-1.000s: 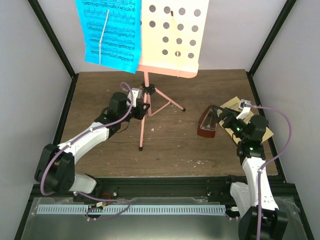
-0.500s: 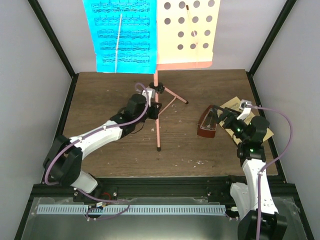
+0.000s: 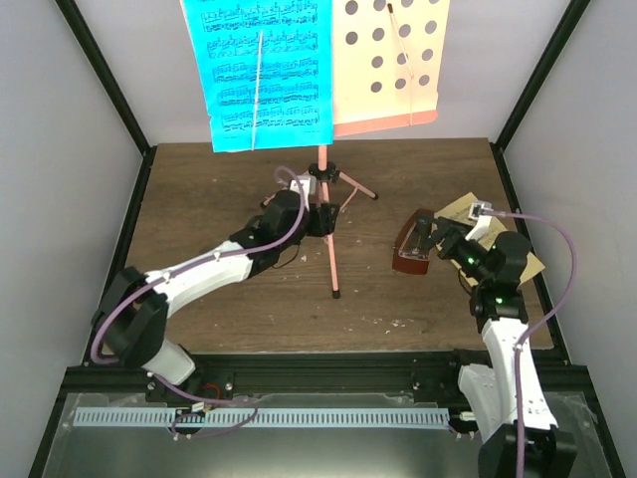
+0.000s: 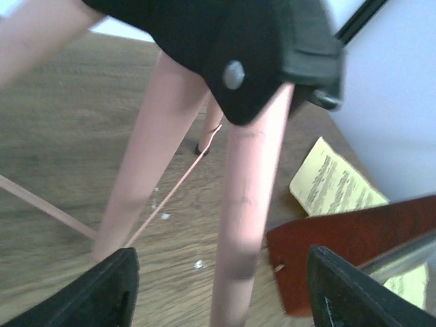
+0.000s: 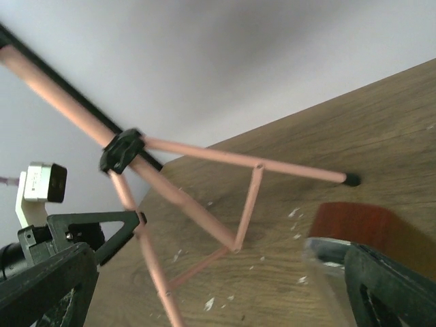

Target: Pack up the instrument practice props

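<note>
By my reading you are early in the pack-up: nothing is stowed, and the left gripper is releasing the stand while the right arm lines up its first grasp.

Nearest you, toward the right edge of the brown wooden desk, the right gripper is spread wide and holds nothing. The small reddish-brown pyramid metronome with its clear plastic cover sits just in front of it, close against the inside of one finger. I cannot tell whether they touch. A yellow sheet-music page lies flat under that arm, beside the right edge.

Toward the middle of the desk, the left gripper is opening. Its fingers straddle the legs of the pink tripod music stand just below the black hub. No pinch shows, so treat the stand as not gripped. One foot rests mid-desk, nearest you, and another points toward the far right corner.

Farthest off, above the far edge, the stand's hole-dotted top carries the blue sheet-music page and looks slightly tilted.

For the next move, open the left gripper fully and back it away from the stand. The stand looks top-heavy and could swing or tip if you catch it off-centre. On the right, leave the metronome and move to the stand's black hub before closing.
</note>
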